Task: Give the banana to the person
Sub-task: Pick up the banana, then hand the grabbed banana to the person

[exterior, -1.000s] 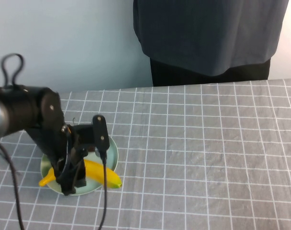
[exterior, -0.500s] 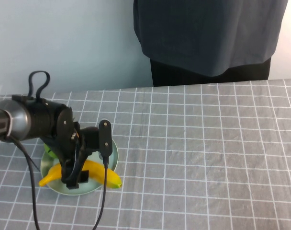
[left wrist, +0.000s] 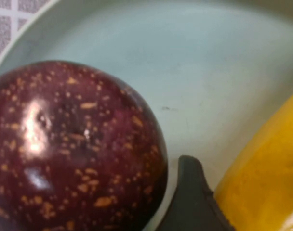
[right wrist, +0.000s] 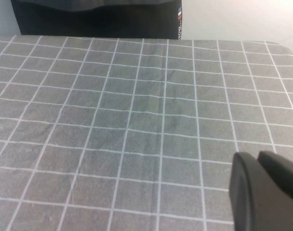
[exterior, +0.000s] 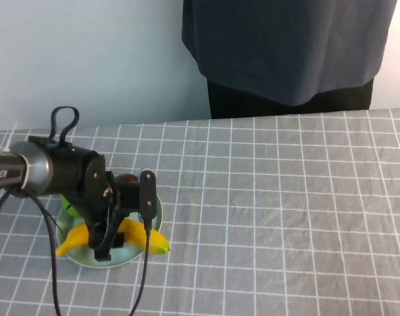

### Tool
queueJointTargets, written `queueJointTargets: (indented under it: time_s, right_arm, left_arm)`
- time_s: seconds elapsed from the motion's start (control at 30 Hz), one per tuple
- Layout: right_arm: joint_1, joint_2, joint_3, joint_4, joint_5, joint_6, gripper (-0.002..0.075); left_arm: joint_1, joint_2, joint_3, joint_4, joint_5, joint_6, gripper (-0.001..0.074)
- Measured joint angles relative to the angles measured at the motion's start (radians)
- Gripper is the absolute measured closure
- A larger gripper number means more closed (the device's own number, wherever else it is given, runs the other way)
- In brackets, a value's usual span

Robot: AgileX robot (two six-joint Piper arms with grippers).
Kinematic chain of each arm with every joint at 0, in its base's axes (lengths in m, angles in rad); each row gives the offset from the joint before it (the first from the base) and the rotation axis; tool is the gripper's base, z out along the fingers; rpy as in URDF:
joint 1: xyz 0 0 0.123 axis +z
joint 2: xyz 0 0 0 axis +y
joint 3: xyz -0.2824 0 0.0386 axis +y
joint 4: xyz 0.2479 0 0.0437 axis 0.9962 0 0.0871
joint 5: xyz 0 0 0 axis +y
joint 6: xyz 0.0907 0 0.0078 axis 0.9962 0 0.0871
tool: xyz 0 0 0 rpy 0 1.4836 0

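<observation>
The yellow banana (exterior: 158,242) lies across the near side of a pale green plate (exterior: 156,208) at the table's left. My left gripper (exterior: 106,246) is down on the plate, open, straddling the banana's middle. In the left wrist view one dark fingertip (left wrist: 192,192) sits between the banana (left wrist: 267,178) and a dark purple-red fruit (left wrist: 74,149), against the banana's side. The person (exterior: 285,46) stands behind the far table edge in a dark navy top; no hand shows. My right gripper (right wrist: 264,192) is shut and empty above bare cloth.
The purple-red fruit (exterior: 127,179) and a round green fruit (exterior: 68,204) share the plate with the banana. A grey checked cloth (exterior: 285,217) covers the table. The left arm's cable (exterior: 145,276) hangs over the near edge.
My left arm has dropped lower and swung slightly right over the plate, bringing the gripper down around the banana. The banana still lies on the plate.
</observation>
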Motion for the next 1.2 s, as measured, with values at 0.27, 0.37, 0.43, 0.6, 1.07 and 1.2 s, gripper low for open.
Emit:
queueJointTargets:
  time_s: [0.27,0.37,0.43,0.6,1.07,1.2]
  right_arm:
    - [0.0,0.0,0.0,0.0,0.0,0.0,0.0734]
    - [0.0,0.0,0.0,0.0,0.0,0.0,0.0734]
    - [0.0,0.0,0.0,0.0,0.0,0.0,0.0734]
    - [0.0,0.0,0.0,0.0,0.0,0.0,0.0734]
    - [0.0,0.0,0.0,0.0,0.0,0.0,0.0734]
    - [0.0,0.0,0.0,0.0,0.0,0.0,0.0734]
  left_arm:
    - [0.0,-0.004,-0.001,0.0,0.034,0.0,0.0431]
    - [0.0,-0.039,0.0,0.0,0.093,-0.004,0.0431]
    - [-0.01,-0.091,0.0,-0.009,0.129,-0.023,0.0431]
    - [-0.082,-0.28,-0.013,-0.059,0.148,-0.088,0.0431]
    - [-0.233,-0.188,-0.376,-0.145,-0.248,-0.314,0.0432]
    - [-0.233,-0.115,-0.468,-0.145,-0.218,-0.379,0.0432]
